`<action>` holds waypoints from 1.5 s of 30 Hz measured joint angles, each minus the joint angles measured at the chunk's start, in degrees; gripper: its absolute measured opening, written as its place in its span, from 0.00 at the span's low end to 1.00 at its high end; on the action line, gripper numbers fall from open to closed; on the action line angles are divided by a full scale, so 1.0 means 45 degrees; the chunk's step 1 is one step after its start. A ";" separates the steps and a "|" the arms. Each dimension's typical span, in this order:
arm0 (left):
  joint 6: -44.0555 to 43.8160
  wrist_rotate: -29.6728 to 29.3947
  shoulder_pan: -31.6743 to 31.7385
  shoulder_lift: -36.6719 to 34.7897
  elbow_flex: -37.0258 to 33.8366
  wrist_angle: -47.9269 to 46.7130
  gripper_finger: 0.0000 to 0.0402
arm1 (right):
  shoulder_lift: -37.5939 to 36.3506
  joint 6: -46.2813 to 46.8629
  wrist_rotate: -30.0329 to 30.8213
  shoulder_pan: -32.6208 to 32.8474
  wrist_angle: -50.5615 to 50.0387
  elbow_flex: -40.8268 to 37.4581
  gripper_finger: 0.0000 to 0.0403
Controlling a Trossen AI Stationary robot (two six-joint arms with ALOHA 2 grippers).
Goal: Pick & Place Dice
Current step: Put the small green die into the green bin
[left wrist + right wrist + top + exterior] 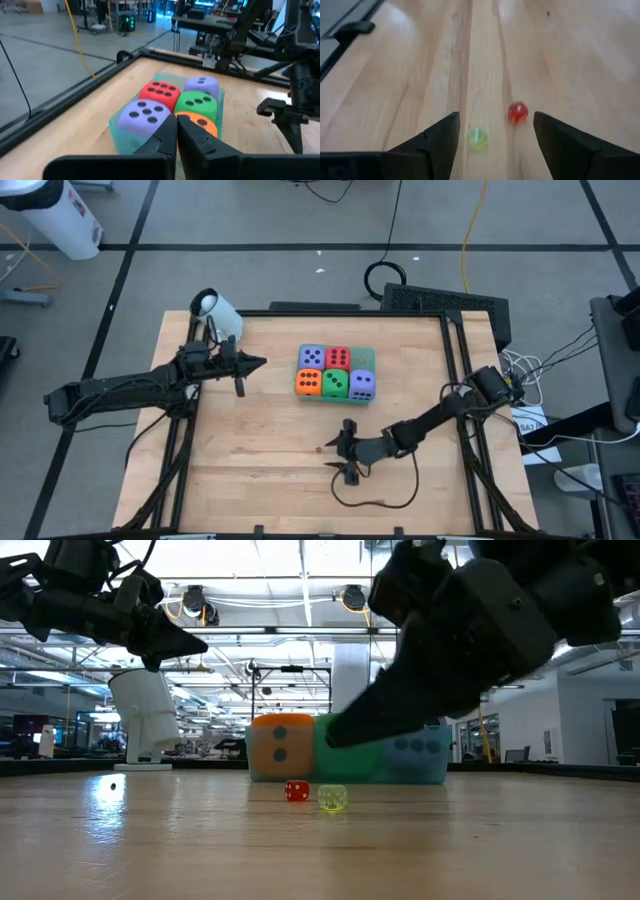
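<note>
Five soft dice sit packed together in a translucent green box (364,358): lavender (312,357), red (338,358), orange (308,383), green (335,384) and lavender (362,385). The left wrist view shows them too, red (160,92) and green (200,102) among them. My left gripper (252,364) hovers shut to the left of the cluster, above the table and pointing at it (176,134). My right gripper (347,450) is open and low over the table, nearer than the cluster. It points left at two tiny dice, and its fingers stand on either side (495,142) of them.
The two tiny dice lie on the bare wood: a red one (518,112) (297,791) and a translucent yellow-green one (477,139) (332,798). A white cylinder (215,310) stands at the far left corner. A raised dark frame (455,350) edges the table.
</note>
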 joint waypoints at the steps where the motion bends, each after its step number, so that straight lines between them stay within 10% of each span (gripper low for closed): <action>1: -0.0032 0.0000 -0.0023 0.0000 0.0002 -0.0135 0.05 | -0.0002 0.0234 0.0000 0.0106 -0.0112 0.0000 0.59; 16: 0.0002 -0.0006 -0.0635 0.0000 0.0006 0.0387 0.01 | 0.1253 0.1726 0.2074 0.1124 -0.0067 0.0591 0.46; 45: 0.0195 -0.0034 -0.1644 0.0005 0.0006 0.0180 0.06 | 0.2469 0.1898 0.2084 0.0944 0.0683 0.0738 0.45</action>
